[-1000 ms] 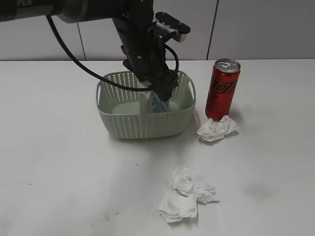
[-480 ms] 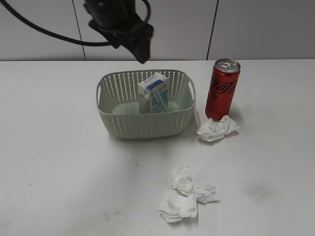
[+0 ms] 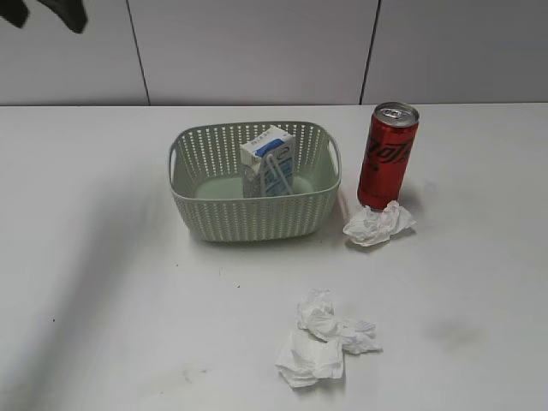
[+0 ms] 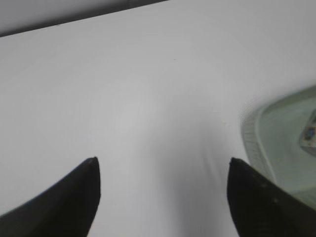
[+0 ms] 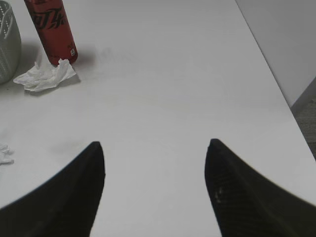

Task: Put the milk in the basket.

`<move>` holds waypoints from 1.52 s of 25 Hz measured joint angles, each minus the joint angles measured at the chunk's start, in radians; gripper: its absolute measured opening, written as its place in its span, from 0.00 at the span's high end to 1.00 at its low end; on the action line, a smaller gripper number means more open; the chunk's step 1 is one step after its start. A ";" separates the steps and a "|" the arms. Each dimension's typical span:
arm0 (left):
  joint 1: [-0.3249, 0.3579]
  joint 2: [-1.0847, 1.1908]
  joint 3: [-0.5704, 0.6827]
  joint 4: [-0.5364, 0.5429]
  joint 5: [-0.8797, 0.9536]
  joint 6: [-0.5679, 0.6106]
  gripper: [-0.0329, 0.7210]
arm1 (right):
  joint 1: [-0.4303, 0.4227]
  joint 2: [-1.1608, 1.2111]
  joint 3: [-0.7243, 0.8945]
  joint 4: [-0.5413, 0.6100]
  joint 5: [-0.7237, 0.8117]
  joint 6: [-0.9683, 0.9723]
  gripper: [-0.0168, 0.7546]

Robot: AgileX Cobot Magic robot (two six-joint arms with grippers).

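The milk (image 3: 269,163), a small white carton with blue print and a white straw, stands upright inside the pale green basket (image 3: 223,218) at mid-table. In the left wrist view the basket's rim (image 4: 252,143) and a bit of the carton (image 4: 310,136) show at the right edge. My left gripper (image 4: 162,160) is open and empty over bare table left of the basket; in the exterior view only its dark tip (image 3: 64,13) shows at the top left. My right gripper (image 5: 154,144) is open and empty over bare table, out of the exterior view.
A red can (image 3: 387,156) stands right of the basket with a crumpled tissue (image 3: 378,223) at its foot; both show in the right wrist view, the can (image 5: 49,27) and the tissue (image 5: 45,76). More crumpled tissues (image 3: 323,338) lie in front.
My left gripper let go of the milk in the basket, rose and swung away to the upper left, nearly out of the exterior view. The milk stays standing in the basket.
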 joint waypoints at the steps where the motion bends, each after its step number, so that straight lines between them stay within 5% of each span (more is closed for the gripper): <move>1: 0.031 -0.013 0.008 0.002 0.000 -0.006 0.17 | 0.000 0.000 0.000 0.000 0.000 0.000 0.33; 8: 0.153 -0.171 0.211 0.005 0.000 -0.015 0.18 | 0.000 0.000 0.000 0.000 0.000 0.000 0.33; 22: 0.157 -0.721 0.840 0.004 -0.011 -0.016 0.18 | 0.000 0.000 0.000 0.000 0.000 0.000 0.33; 38: 0.157 -1.275 1.358 0.004 -0.172 -0.016 0.18 | 0.000 0.000 0.000 0.000 0.000 0.000 0.33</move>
